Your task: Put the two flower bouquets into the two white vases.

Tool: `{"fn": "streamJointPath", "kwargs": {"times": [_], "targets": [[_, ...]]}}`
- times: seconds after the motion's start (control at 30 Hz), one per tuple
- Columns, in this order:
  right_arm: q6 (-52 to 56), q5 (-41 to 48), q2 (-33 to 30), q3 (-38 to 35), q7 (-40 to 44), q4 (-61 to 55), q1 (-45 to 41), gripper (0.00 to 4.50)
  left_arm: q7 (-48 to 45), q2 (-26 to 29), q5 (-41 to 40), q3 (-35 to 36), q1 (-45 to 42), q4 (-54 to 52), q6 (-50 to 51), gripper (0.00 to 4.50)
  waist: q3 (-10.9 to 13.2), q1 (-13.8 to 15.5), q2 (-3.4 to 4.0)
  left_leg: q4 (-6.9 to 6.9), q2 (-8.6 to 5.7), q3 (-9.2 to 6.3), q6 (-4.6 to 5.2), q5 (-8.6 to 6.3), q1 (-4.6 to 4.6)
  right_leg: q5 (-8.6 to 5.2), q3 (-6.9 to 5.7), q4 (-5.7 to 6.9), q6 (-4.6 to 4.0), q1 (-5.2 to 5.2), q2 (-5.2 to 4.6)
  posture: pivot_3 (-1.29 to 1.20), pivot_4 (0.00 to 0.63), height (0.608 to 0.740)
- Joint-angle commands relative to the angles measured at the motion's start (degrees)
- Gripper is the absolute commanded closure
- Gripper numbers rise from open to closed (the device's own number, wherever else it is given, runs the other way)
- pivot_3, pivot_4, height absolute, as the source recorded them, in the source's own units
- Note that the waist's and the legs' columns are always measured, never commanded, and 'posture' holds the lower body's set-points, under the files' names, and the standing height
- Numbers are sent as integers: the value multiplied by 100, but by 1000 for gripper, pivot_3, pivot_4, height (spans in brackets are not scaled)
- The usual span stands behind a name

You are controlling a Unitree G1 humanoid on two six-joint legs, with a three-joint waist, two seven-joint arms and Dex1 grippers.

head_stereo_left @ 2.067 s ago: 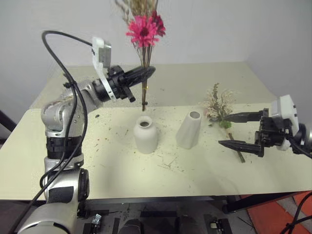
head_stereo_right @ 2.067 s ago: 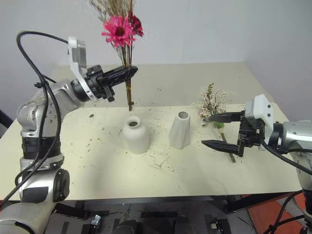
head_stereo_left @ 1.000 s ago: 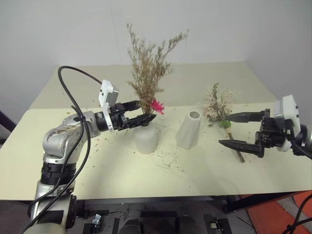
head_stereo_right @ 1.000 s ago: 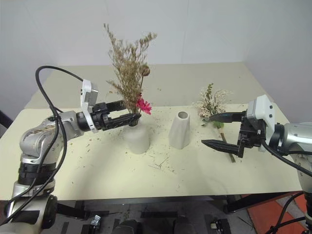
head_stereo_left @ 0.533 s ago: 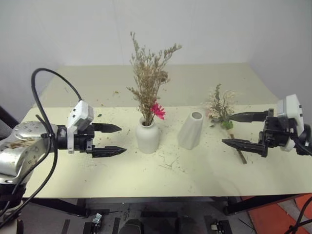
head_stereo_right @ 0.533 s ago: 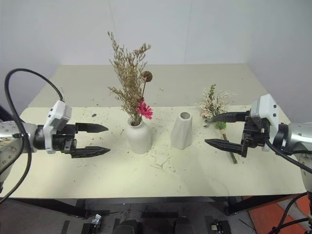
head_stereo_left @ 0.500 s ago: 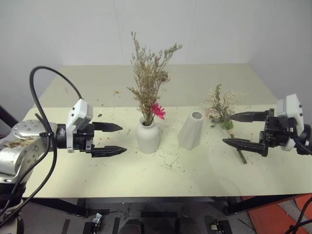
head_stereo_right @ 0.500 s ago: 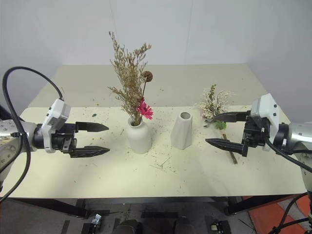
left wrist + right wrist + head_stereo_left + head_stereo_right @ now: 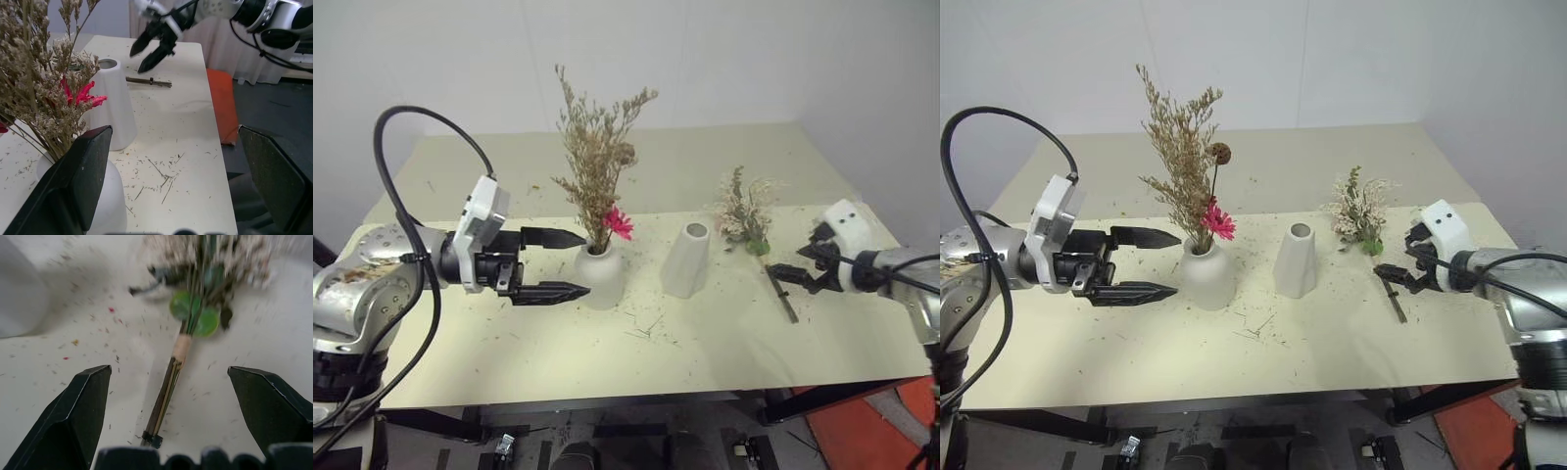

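Left gripper (image 9: 566,264): jaws spread wide, nothing between them. It hangs level just beside the round vase (image 9: 598,276), on the robot's left of it, fingertips pointing at the vase body without touching.

Round vase holds the brown bouquet (image 9: 597,166), upright, stems down in the neck. A small pink flower (image 9: 617,222) droops just above the rim on the right side. From the left wrist view, the same vase and sprigs sit close against the inner side of one finger (image 9: 73,181).

Tall vase (image 9: 685,259) stands just to the right of the round one, apart from it, mouth empty, slightly slanted.

Right gripper (image 9: 1398,264): jaws apart, empty. It points down and forward over the bare stem end of the white bouquet (image 9: 747,217), which lies flat on the table (image 9: 705,343) to the right of the tall vase. The right wrist view shows the stems (image 9: 168,387) running up between the two fingers (image 9: 78,416), neither finger touching them; green leaves and pale blooms lie farther out, beyond the fingertips.

Table surface scattered with dried bits (image 9: 646,328), thickest in front of the two vases.
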Motion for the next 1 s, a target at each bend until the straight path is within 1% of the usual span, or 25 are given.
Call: {"fn": "streamJointPath", "kwargs": {"times": [0.03,0.27,0.37,0.4,0.43,0.47,0.57,0.73,0.9,0.97,1.0], "targets": [[18,-189,111,124,-94,313,-236,0,33,-40,-136,256,38,-176,-182,32,0,3,0,0,0,0,0,0,-1,0,0,-1,0,-1,-1,0,150,740],[-574,-688,462,693,87,1414,-733,0,6,-165,-73,517,359,-342,-665,32,-1,-22,1,-1,0,0,0,0,1,0,0,1,0,-2,0,0,150,740],[-864,-872,520,815,165,1741,-829,553,-26,-219,-177,675,534,-423,-806,0,-2,-30,3,-2,0,2,0,0,4,0,3,0,0,1,0,0,150,740],[-933,-912,528,822,191,1819,-851,844,-19,-227,-205,720,571,-437,-827,0,-2,-27,3,-1,0,2,0,0,4,0,2,-1,0,2,0,0,150,740],[-1000,-924,542,797,208,1882,-865,1245,-20,-232,-219,756,597,-440,-849,0,-2,-24,3,-1,0,2,0,0,5,1,2,0,0,3,0,0,150,740],[-1045,-942,553,790,225,1942,-890,1522,-20,-230,-226,789,621,-437,-871,0,-2,-23,3,-1,0,2,0,0,6,1,2,0,0,4,0,0,150,740],[-1135,-1006,589,771,266,2047,-949,2590,-29,-190,-232,822,663,-399,-941,0,-2,-22,3,-1,0,1,0,0,10,1,2,2,0,6,0,0,150,740],[-1102,-916,575,604,344,1836,-869,4331,-35,-144,-221,829,640,-314,-1016,0,-2,-30,3,-2,0,1,0,0,11,1,2,1,0,6,0,0,150,740],[-901,-700,549,205,238,1487,-686,4383,-63,-135,-208,814,610,-235,-1050,0,-2,-19,3,-2,0,1,0,0,8,0,2,1,0,4,0,0,150,740],[-894,-541,591,-77,175,1315,-571,4383,-71,-138,-201,793,589,-206,-1058,0,-2,-17,3,-3,0,0,0,0,6,0,2,1,0,3,0,0,150,740],[-928,-397,637,-332,97,1152,-485,4383,-85,-137,-200,782,575,-177,-1059,0,-2,-16,3,-3,0,0,0,0,5,1,2,0,0,3,-1,0,150,740]]}}
